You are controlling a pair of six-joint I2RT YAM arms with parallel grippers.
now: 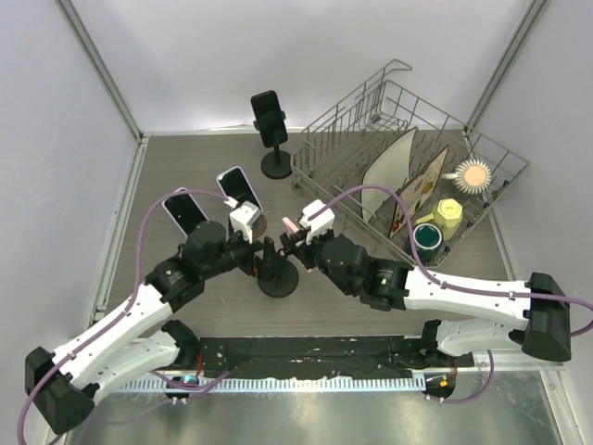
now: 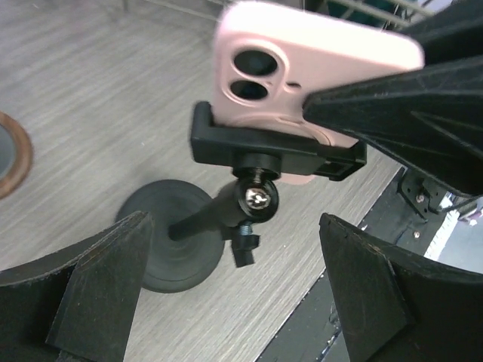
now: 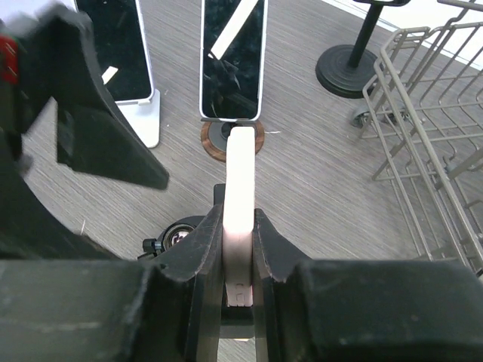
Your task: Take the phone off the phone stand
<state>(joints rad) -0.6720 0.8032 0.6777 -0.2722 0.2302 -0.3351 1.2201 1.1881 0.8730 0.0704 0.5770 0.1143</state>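
The pink twin-camera phone sits in the cradle atop the black round-based phone stand, not out yet. Right by the cradle, the right pincer is clamped across the phone's front and back faces. The left pincer gapes wide either side of the stand's stem, touching nothing. Suggest closing left on the stem to pin the stand to the bench, then drawing the phone straight out along its own plane. No twist: that ball joint looks ready to swivel.

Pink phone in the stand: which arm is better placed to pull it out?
Right. The right gripper is shut on the pink phone; the left gripper hangs open around the stand, holding nothing.
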